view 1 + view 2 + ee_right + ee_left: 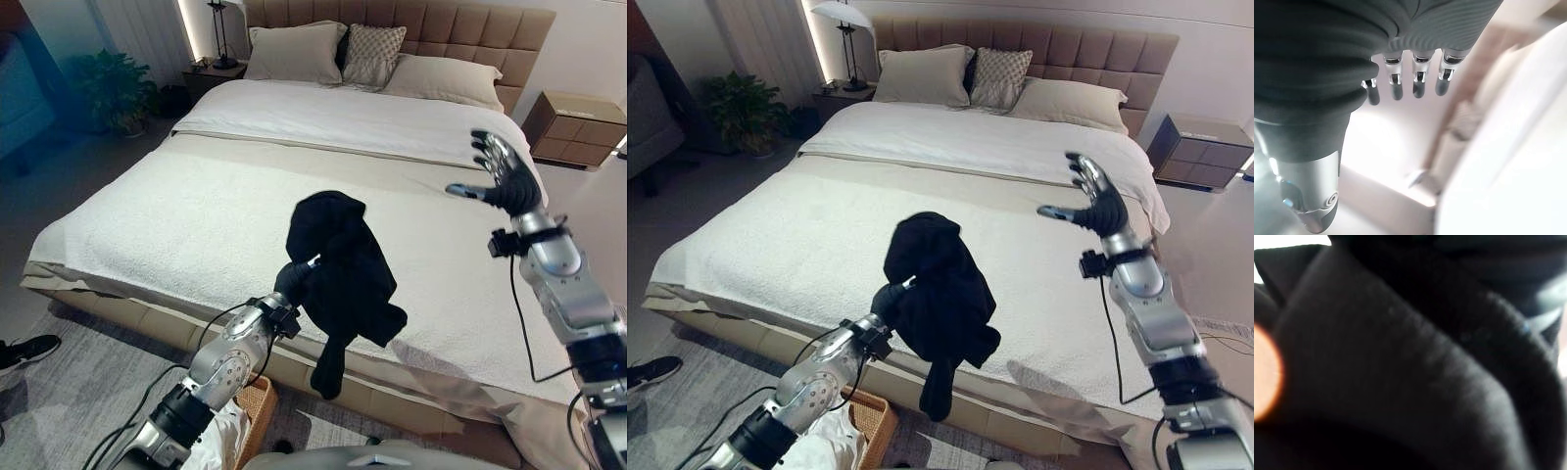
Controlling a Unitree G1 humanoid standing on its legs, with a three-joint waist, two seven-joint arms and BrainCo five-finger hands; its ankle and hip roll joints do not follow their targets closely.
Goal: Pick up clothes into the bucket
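— Hanging at frame centre, the black garment (340, 274) droops over the near edge of the bed (196, 225). What carries it?

— The left hand (294, 279), lower centre of the frame, buried in the cloth; its fingers are clamped on it.

— The right hand (505, 171)?

— Raised at the right of the frame above the bed, fingers spread apart, holding nothing.

— The receptacle?

— A wicker basket (257, 406) sits at the bottom edge, below the left arm, white cloth (220, 436) inside it.
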